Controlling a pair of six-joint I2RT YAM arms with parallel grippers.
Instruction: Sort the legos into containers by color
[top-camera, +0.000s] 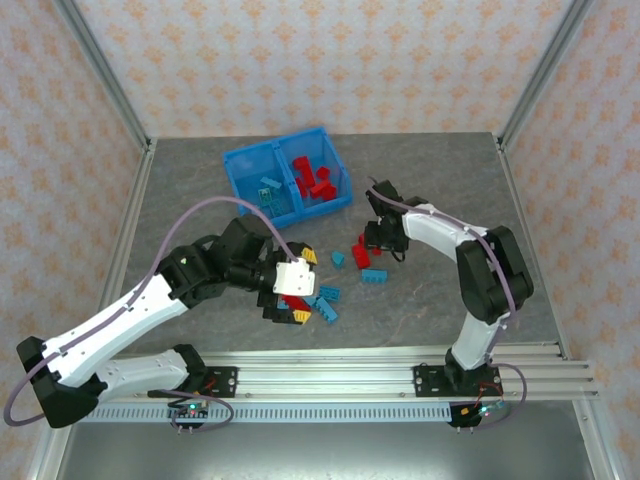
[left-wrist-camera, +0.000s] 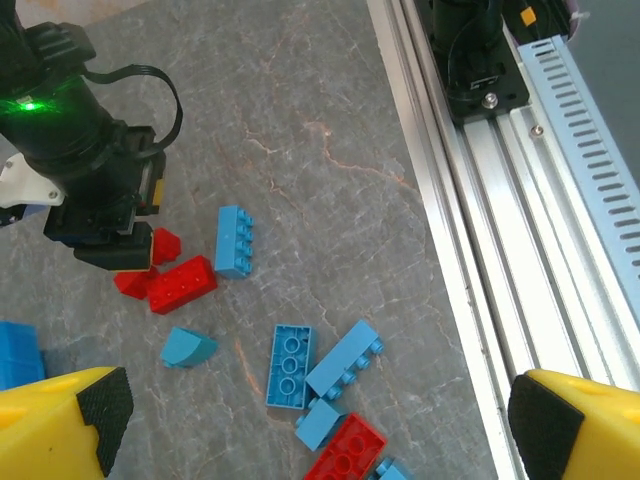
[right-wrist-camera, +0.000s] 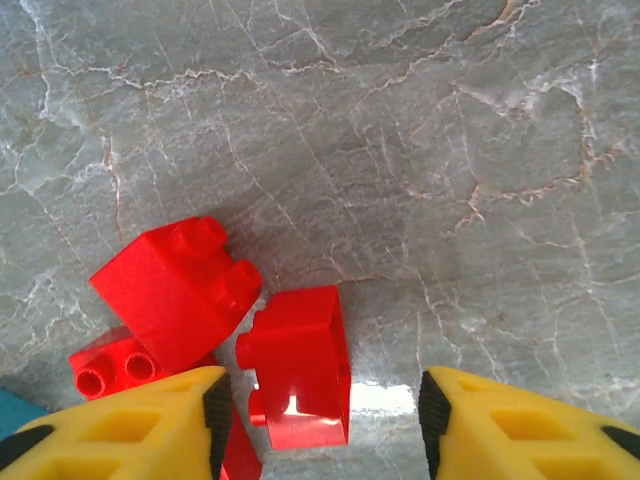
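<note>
The blue bin (top-camera: 333, 166) stands at the back of the table, red legos (top-camera: 314, 180) in its right compartment and light blue ones (top-camera: 268, 188) in its left. Loose red and light blue legos (top-camera: 362, 258) lie mid-table. My left gripper (top-camera: 285, 305) hovers open over a cluster: light blue bricks (left-wrist-camera: 290, 365), (left-wrist-camera: 344, 359) and a red one (left-wrist-camera: 343, 450). My right gripper (right-wrist-camera: 322, 415) is open and low over the table, a red brick (right-wrist-camera: 300, 365) lying between its yellow fingers (right-wrist-camera: 140, 425). Two more red bricks (right-wrist-camera: 180, 290) sit just left of it.
The metal rail (top-camera: 400, 372) with the arm bases runs along the near edge. Frame posts and patterned walls close in the sides and back. The right arm's wrist (left-wrist-camera: 90, 150) stands over the red bricks in the left wrist view.
</note>
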